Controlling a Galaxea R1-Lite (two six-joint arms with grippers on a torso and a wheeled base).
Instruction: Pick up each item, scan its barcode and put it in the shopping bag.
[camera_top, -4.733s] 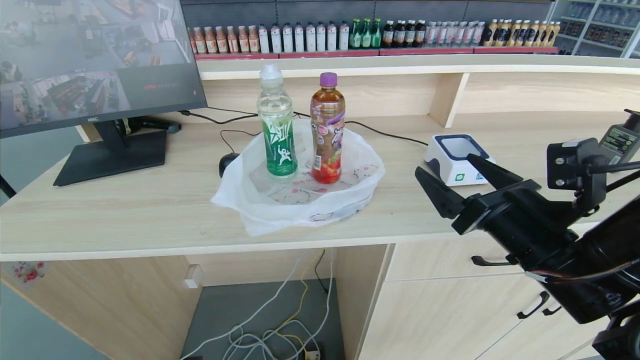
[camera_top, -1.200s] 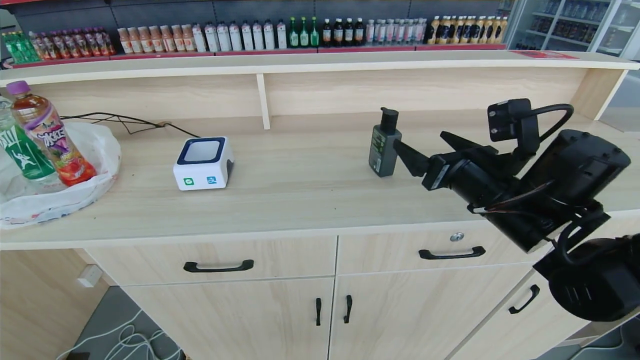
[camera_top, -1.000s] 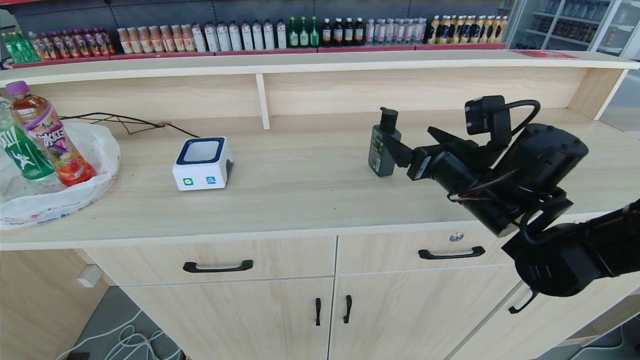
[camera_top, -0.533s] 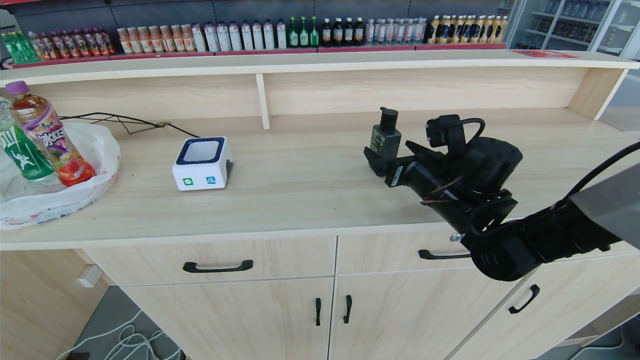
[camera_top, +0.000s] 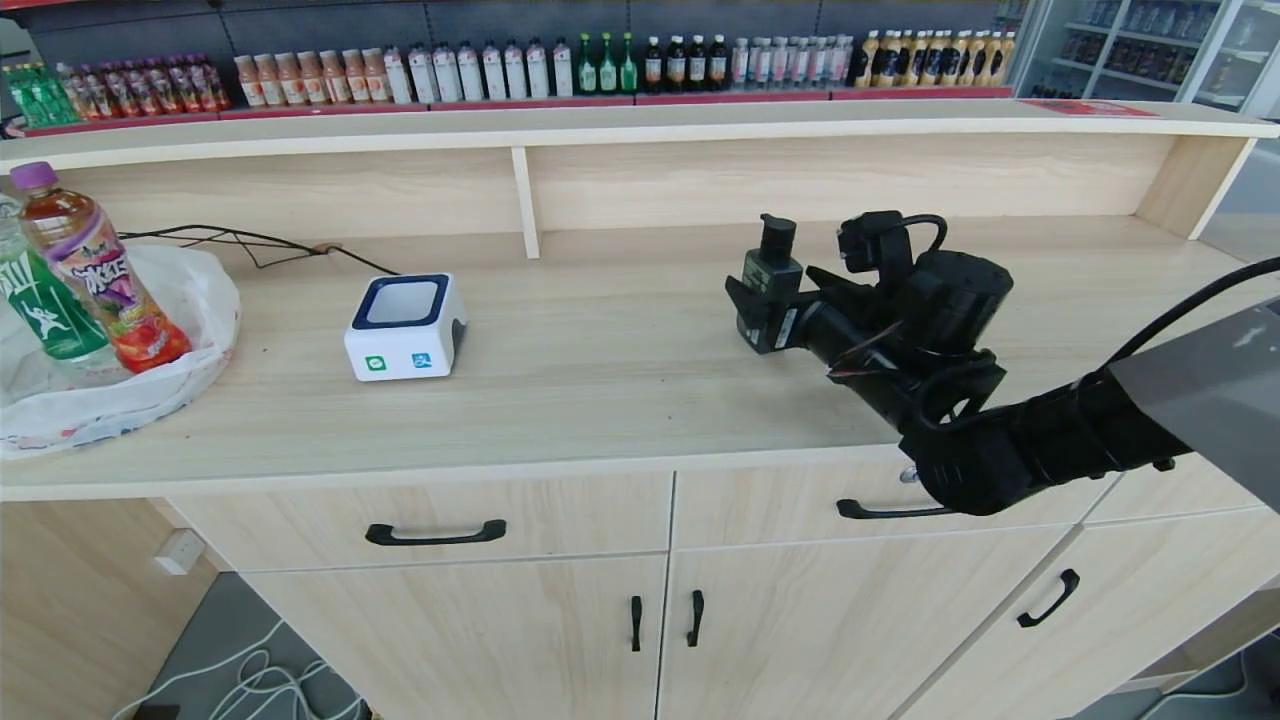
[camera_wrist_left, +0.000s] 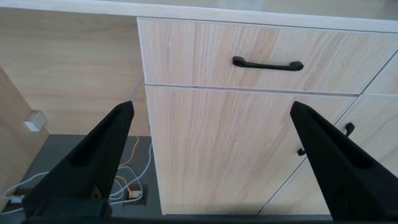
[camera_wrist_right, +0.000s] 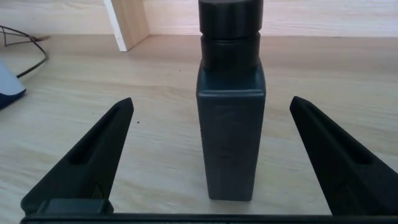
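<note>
Closing our right claw (camera_wrist_right: 211, 104), now spread apart around the tall dark-grey square pump bottle (camera_top: 772, 280) right of centre, we could topple it if one side touches first.

Green bottle (camera_top: 50, 310) and shopping bag (camera_top: 205, 300) partly beyond head view's left edge.

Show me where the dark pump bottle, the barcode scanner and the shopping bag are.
dark pump bottle (camera_wrist_right: 230, 143), right wrist view, front of its body.
barcode scanner (camera_top: 405, 345), head view, white front face.
shopping bag (camera_top: 200, 300), head view, bare plastic wall beside the bottles.
</note>
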